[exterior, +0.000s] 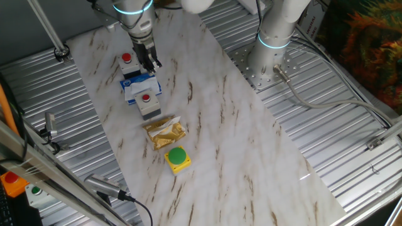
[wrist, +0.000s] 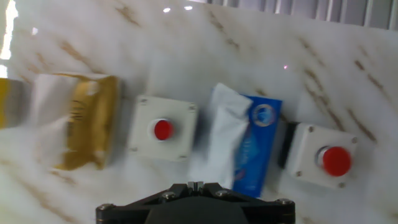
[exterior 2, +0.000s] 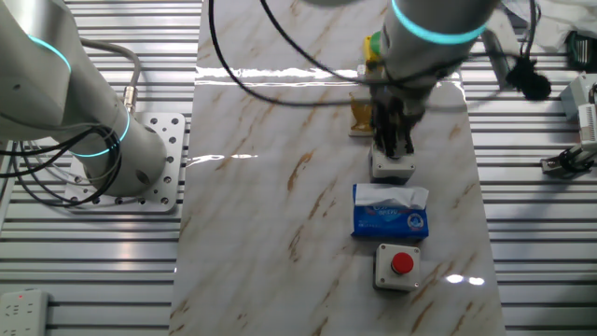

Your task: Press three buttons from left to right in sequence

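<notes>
Three button boxes stand in a row on the marble board. One grey-white box with a red cap [exterior: 126,58] [exterior 2: 401,264] [wrist: 336,160] is at one end. A second grey-white box with a red cap [exterior: 146,98] [wrist: 163,129] is in the middle, its cap hidden in the other fixed view. A yellow box with a green dome [exterior: 178,157] is at the other end. My gripper [exterior: 149,61] [exterior 2: 393,142] [wrist: 196,185] hangs above the row, between the two red-capped boxes and near the middle one. Its fingertips touch each other and hold nothing.
A blue tissue pack [exterior: 141,86] [exterior 2: 390,213] [wrist: 252,146] lies between the two red-capped boxes. A gold foil packet [exterior: 165,132] [wrist: 87,121] lies between the middle box and the yellow box. A second arm's base [exterior: 276,37] [exterior 2: 103,140] stands beside the board. An orange box [exterior: 11,182] sits off the board.
</notes>
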Tool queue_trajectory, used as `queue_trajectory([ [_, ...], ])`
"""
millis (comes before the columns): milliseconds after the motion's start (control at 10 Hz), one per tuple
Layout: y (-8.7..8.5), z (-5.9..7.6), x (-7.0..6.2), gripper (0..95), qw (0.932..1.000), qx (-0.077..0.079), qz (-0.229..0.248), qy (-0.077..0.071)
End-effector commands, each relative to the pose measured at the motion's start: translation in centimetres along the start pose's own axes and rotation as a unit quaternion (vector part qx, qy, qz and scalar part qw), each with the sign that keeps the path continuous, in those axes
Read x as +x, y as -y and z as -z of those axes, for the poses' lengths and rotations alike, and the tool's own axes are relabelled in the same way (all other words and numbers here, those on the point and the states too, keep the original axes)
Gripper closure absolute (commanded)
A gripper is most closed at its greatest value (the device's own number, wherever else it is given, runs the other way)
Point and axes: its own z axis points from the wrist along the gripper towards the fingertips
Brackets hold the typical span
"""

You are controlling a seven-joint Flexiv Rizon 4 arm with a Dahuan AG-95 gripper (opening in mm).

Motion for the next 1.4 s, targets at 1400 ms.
queue_trajectory([
  [1400,13.5,-4.4,-1.0,95.0,0.9978,0.0,0.066,0.007],
])
